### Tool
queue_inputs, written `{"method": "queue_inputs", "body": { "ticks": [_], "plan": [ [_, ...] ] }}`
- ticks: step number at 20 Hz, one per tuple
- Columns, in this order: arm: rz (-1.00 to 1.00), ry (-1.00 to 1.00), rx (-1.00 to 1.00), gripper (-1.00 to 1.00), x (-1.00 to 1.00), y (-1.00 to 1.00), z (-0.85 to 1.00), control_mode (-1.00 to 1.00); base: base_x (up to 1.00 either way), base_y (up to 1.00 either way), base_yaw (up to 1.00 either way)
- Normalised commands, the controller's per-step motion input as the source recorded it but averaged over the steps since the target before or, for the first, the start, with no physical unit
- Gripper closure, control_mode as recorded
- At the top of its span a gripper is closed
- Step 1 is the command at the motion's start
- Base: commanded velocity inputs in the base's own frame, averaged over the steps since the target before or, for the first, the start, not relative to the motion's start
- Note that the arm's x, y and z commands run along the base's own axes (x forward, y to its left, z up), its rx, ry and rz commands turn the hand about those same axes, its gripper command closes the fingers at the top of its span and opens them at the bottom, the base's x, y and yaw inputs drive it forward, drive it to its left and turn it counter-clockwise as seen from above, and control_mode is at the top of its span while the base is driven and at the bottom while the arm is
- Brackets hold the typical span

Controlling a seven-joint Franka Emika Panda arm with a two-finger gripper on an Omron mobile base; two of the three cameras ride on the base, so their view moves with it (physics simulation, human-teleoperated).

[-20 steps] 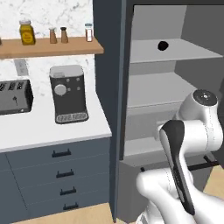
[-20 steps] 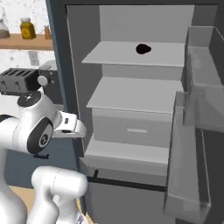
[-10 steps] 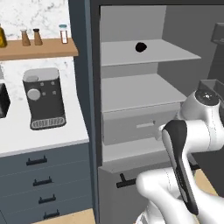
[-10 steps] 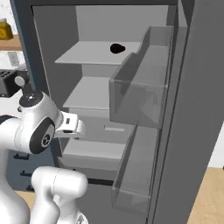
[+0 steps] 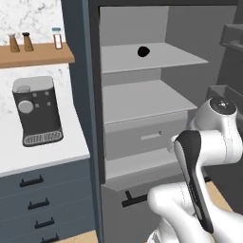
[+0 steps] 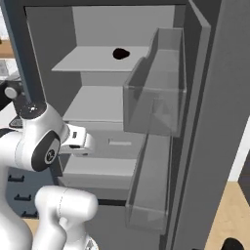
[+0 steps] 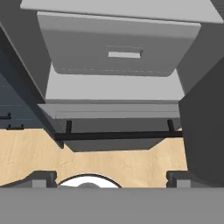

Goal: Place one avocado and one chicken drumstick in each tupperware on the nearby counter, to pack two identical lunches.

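High on the fridge's top shelf (image 5: 156, 59), the dark avocado (image 5: 143, 51) sits well above and beyond the wide-open, empty gripper (image 7: 111, 177), which points down at the drawer (image 7: 118, 46).

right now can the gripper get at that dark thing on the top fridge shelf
Not yet. The fridge door is open and the dark item lies alone on the top shelf with nothing in front. The open gripper points low at the drawer, so the arm must rise.

Small dark lump (image 5: 143, 51) on top fridge shelf, too small to identify, worktop (image 5: 28, 154) cut off at left edge, coffee machine (image 6: 9, 93) in full view left of fridge, tool fingertips (image 7: 43, 179) cropped by bottom band
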Motion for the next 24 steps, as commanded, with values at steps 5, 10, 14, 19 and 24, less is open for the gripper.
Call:
{"method": "queue_inputs", "body": {
  "ticks": [5, 10, 14, 19, 24],
  "plan": [
    [0.00, 0.00, 0.00, -1.00, 0.00, 0.00, 0.00, 1.00, 0.22, -0.02, -0.17],
    [0.00, 0.00, 0.00, -1.00, 0.00, 0.00, 0.00, 1.00, 0.36, -0.04, -0.07],
    [0.00, 0.00, 0.00, -1.00, 0.03, 0.00, 0.00, -1.00, 0.24, 0.00, 0.00],
    [0.00, -0.13, 0.00, -1.00, 0.14, 0.00, 0.10, -1.00, 0.00, 0.00, 0.00],
    [0.00, -0.34, 0.02, -1.00, 0.12, 0.00, 0.52, -1.00, 0.00, 0.00, 0.00]
  ]
}}
